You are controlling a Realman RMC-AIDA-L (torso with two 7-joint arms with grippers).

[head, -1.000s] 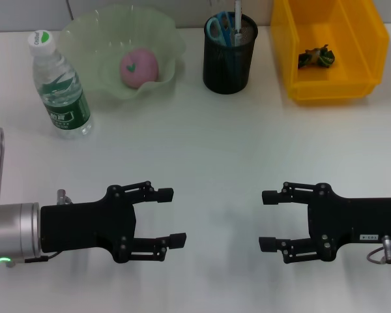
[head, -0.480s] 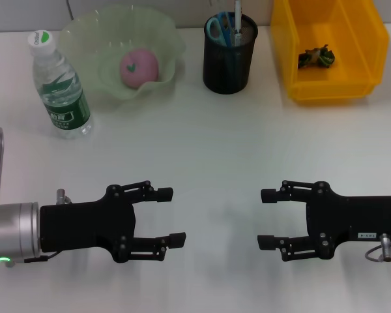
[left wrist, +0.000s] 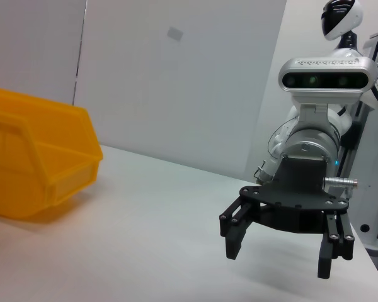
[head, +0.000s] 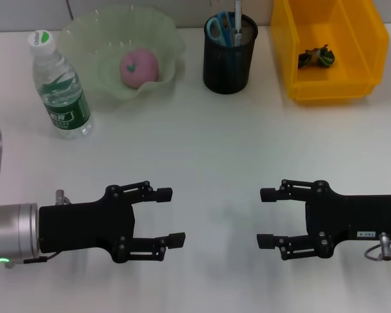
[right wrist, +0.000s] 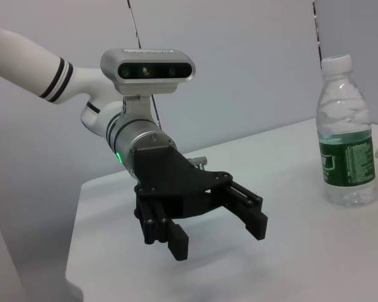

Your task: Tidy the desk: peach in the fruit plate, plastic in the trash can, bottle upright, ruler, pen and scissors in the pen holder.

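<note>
The peach (head: 138, 66) lies in the pale green fruit plate (head: 161, 32) at the back left of the desk (head: 202, 137). Beside it the bottle (head: 58, 85) stands upright, and it also shows as the bottle (right wrist: 346, 151) in the right wrist view. The black pen holder (head: 229, 62) holds the blue scissors (head: 217, 27) and the pen (head: 237, 16); the ruler is hidden from me. A dark plastic scrap (head: 316, 57) lies in the yellow trash can (head: 371, 39). My left gripper (head: 173, 216) and right gripper (head: 264, 217) hover open and empty near the front, facing each other.
The left wrist view shows the right gripper (left wrist: 280, 258) and the trash can (left wrist: 31, 163) on the white tabletop. In the right wrist view, the left gripper (right wrist: 217, 238) hangs above the desk's near edge.
The right gripper has drifted very slightly toward the middle; everything else stays as it was.
</note>
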